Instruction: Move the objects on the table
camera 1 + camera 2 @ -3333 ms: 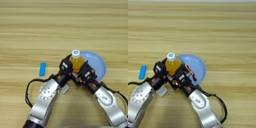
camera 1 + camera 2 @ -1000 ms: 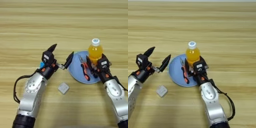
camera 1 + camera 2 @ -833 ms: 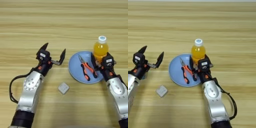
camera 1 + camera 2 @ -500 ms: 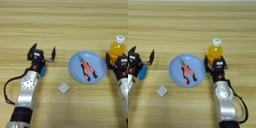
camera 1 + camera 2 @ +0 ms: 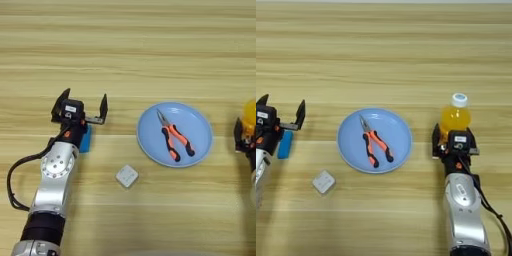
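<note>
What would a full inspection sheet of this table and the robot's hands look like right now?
Surface: wooden table, plank grain running sideways.
Job's things: pliers lying on the blue plate; juice bottle upright, right of the plate; white block in front of the plate's left; blue bar partly under the left arm.
Clutter: nothing seen.
Grippers: left gripper open above the blue bar; right gripper at the bottle's base, grip unclear.
Cables: black cable looping beside the left arm; another along the right arm.
Surroundings: nothing seen.
</note>
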Robot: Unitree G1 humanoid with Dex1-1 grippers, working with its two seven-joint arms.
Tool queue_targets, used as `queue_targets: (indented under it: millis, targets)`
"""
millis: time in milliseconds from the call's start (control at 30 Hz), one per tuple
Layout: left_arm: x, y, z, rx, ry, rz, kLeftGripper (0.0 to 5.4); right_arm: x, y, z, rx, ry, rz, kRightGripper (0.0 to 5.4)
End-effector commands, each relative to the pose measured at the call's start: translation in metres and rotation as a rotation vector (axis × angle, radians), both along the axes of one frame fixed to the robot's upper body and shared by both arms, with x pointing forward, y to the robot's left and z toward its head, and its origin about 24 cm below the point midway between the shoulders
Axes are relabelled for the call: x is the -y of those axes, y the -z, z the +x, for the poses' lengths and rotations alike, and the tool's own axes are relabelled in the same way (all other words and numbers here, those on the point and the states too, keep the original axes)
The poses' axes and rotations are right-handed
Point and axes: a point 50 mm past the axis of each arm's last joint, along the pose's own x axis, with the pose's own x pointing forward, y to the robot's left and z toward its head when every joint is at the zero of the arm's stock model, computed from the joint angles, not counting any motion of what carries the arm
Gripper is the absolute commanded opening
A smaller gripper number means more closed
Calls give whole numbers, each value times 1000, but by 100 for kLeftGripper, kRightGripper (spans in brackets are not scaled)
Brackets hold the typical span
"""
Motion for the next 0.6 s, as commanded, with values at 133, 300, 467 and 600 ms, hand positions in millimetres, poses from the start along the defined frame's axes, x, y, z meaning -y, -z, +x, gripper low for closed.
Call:
queue_targets:
  millis: [133, 300, 467, 600]
  targets:
    - [2, -1, 0, 7, 9, -12, 540, 5, 1, 10, 1, 15, -13, 345]
    - [2, -2, -1, 9, 6, -23, 540, 7, 6, 11, -20, 20, -5, 345]
    - [1, -2, -2, 10, 4, -27, 540, 4, 10, 10, -35, 16, 0, 345]
    - [1, -2, -2, 10, 3, -28, 540, 0, 16, 11, -62, 7, 28, 345]
